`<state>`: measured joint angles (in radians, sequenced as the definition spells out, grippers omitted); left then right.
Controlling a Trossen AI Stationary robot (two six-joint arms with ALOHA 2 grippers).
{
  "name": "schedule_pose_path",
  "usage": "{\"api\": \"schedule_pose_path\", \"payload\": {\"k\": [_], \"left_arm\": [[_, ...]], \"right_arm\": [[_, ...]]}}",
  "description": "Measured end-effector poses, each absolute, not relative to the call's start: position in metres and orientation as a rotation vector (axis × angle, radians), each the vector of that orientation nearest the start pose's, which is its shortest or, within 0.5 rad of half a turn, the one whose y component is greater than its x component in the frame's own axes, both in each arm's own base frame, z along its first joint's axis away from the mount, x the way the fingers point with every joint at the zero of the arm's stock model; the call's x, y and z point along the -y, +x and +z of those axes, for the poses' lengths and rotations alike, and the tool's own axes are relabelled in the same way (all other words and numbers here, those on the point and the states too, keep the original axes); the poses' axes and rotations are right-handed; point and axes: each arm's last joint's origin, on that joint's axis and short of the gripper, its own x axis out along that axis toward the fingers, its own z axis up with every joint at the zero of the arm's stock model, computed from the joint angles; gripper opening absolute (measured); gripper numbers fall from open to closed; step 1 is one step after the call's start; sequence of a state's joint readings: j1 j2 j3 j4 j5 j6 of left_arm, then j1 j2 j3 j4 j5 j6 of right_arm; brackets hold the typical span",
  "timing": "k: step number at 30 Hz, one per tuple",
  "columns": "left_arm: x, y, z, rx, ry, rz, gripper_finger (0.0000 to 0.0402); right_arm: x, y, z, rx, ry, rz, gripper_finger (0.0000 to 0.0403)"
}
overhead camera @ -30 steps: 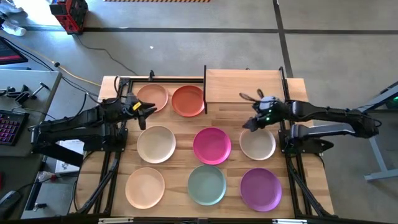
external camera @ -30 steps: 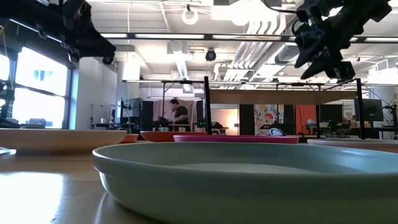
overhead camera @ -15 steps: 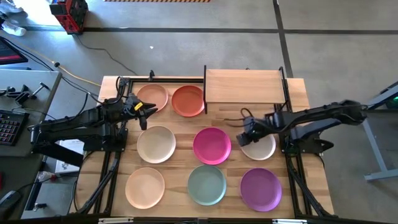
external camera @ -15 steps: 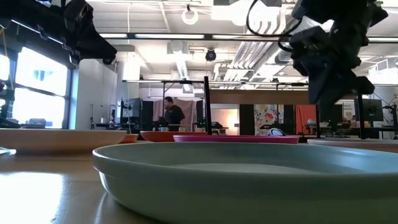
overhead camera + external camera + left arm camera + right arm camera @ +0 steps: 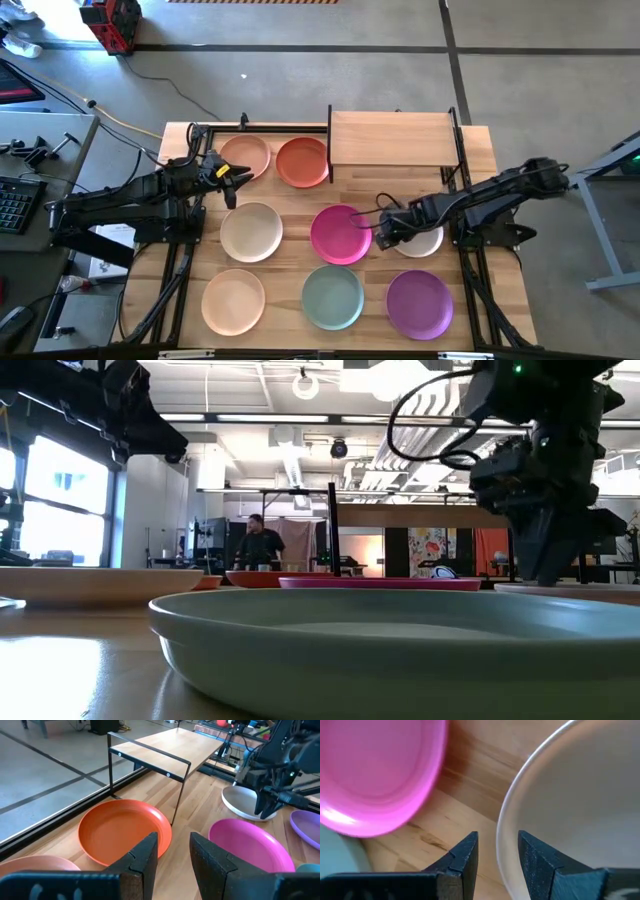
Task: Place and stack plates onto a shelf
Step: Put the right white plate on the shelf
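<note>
Table point(image 5: 505, 290): slatted wooden top, bare planks showing between the plates and along the right edge.
Shelf point(image 5: 392, 137): pale smooth rectangular board on thin black posts, at the table's far side, right of centre; nothing lies on its top.
Plates: eight round shallow matte dishes lying singly on the table, none stacked. Far row: peach plate point(image 5: 246, 156) and orange-red plate point(image 5: 303, 161), left of the shelf. Middle row: cream plate point(image 5: 251, 231), magenta plate point(image 5: 340, 234), off-white plate point(image 5: 423, 240). Near row: second peach plate point(image 5: 233, 301), pale green plate point(image 5: 332, 297), purple plate point(image 5: 419, 303).
Gaps: narrow strips of wood between neighbouring plates.
Left gripper point(image 5: 235, 177): hovering above the table by the peach plate's edge, fingers slightly apart, holding nothing.
Right gripper point(image 5: 383, 235): low in the gap between the magenta plate and the off-white plate; fingers parted and straddling the off-white rim, apparently not yet closed on it.
</note>
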<state>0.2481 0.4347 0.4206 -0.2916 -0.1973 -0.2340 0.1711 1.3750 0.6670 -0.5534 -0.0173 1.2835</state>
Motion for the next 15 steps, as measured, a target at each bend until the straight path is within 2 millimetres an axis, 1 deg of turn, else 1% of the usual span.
{"api": "schedule_pose_path", "payload": {"k": [8, 13, 15], "left_arm": [[-0.035, 0.113, 0.242, -0.256, -0.236, 0.476, 0.0101], [-0.035, 0.113, 0.242, -0.256, -0.236, 0.476, 0.0101], [-0.035, 0.113, 0.242, -0.256, -0.236, 0.476, 0.0101]], "right_arm": [[-0.047, 0.222, 0.14, -1.227, 0.959, -0.697, 0.0119], [-0.05, 0.223, 0.137, -1.231, 0.934, -0.701, 0.0117], [-0.051, 0.223, 0.137, -1.227, 0.925, -0.702, 0.0108]]}}
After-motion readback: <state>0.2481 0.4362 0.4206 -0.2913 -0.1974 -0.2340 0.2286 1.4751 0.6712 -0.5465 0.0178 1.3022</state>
